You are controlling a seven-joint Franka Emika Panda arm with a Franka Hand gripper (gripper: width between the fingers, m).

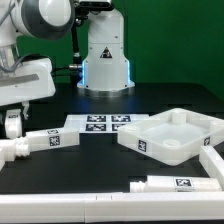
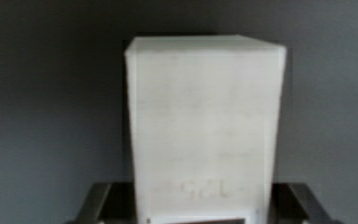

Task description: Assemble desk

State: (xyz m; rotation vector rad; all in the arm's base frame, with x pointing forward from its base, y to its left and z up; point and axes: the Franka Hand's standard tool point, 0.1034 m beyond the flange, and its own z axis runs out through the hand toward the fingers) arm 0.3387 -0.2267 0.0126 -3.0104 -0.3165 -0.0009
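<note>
A black worktop (image 1: 60, 175) lies before a green backdrop, with the robot's white base (image 1: 104, 60) at the back. In the exterior view the desk top (image 1: 172, 135) rests rim-up at that view's right, with the marker board (image 1: 100, 124) just beside it. One leg (image 1: 175, 185) lies in front, and the jaws hold another leg (image 1: 45, 142) at that view's left. In the wrist view that leg (image 2: 202, 110) lies between the dark fingers (image 2: 108, 200); the jaws clamp it.

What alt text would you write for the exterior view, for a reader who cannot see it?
A robot hand sits at a white desk leg lying on a black table at the exterior view's left. The rimmed desk top lies at the right, a second leg nearer the camera, the marker board just left of the desk top.
</note>
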